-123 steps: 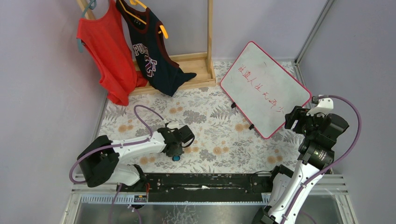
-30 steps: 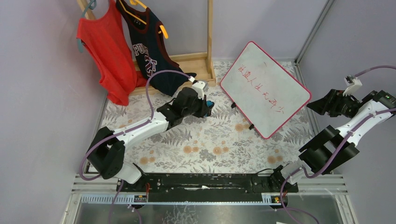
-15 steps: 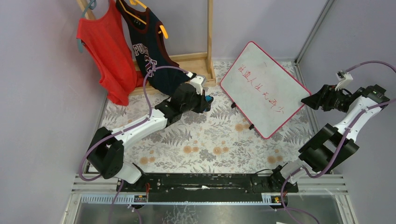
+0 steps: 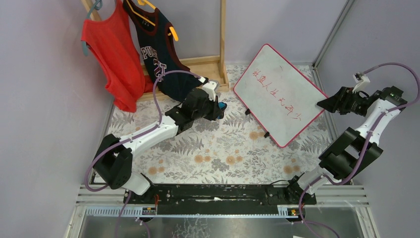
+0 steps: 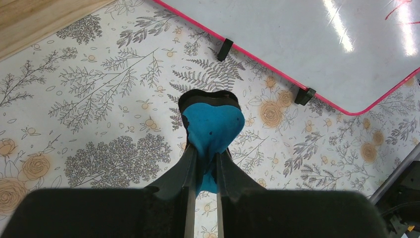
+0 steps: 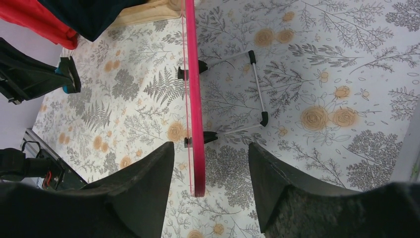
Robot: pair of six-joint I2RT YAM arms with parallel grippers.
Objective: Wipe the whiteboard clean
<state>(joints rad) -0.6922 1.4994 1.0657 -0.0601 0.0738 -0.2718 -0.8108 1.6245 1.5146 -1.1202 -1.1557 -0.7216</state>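
At the far right of the table [image 4: 223, 148], the whiteboard [image 4: 281, 94] is standing propped, its red writing [image 4: 275, 92] sitting wholly unwiped. The left gripper [image 4: 218, 107] is pinching the blue eraser [image 5: 213, 121], well short of the board; the right gripper [image 4: 322, 104] is gaping empty astride its edge. Erasing appears unstarted.

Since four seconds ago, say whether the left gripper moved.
Yes. The left gripper, shut on the blue eraser, has moved up and right in the top view, closer to the whiteboard.
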